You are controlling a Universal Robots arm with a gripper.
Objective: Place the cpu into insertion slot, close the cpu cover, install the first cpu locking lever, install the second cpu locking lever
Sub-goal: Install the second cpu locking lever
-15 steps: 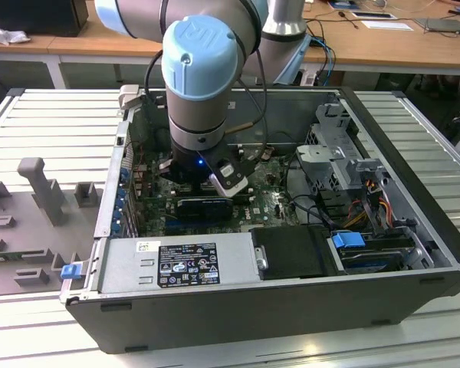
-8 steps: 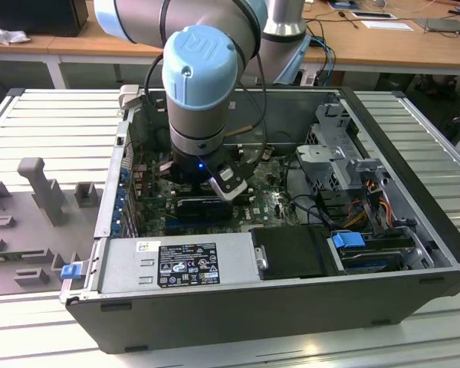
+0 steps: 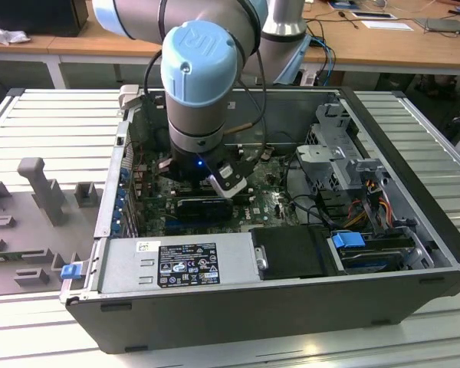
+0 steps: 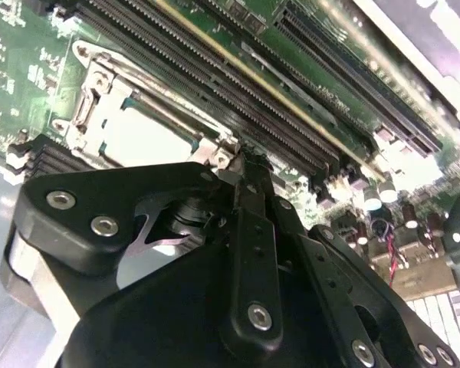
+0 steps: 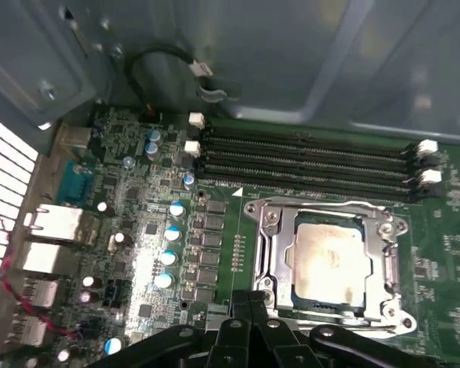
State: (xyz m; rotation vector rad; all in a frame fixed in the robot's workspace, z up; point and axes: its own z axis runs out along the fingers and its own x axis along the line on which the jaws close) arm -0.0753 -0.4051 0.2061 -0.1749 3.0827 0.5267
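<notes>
The cpu (image 5: 323,257) already sits in the insertion slot (image 5: 270,270) with the cpu cover (image 5: 386,261) down over it — the lever steps appear in hand. The gripper (image 5: 249,316), fingers together and empty, hovers at the socket's edge — any lever work calls for fine alignment.

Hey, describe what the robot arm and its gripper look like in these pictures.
The arm is a thick grey tube with rounded light-blue joint caps, one bearing a raised letter mark; a thin dark cable loops beside it. The gripper is matte black, built from flat linkage bars joined by silver screws and round pivots, narrowing to slim fingers.
</notes>
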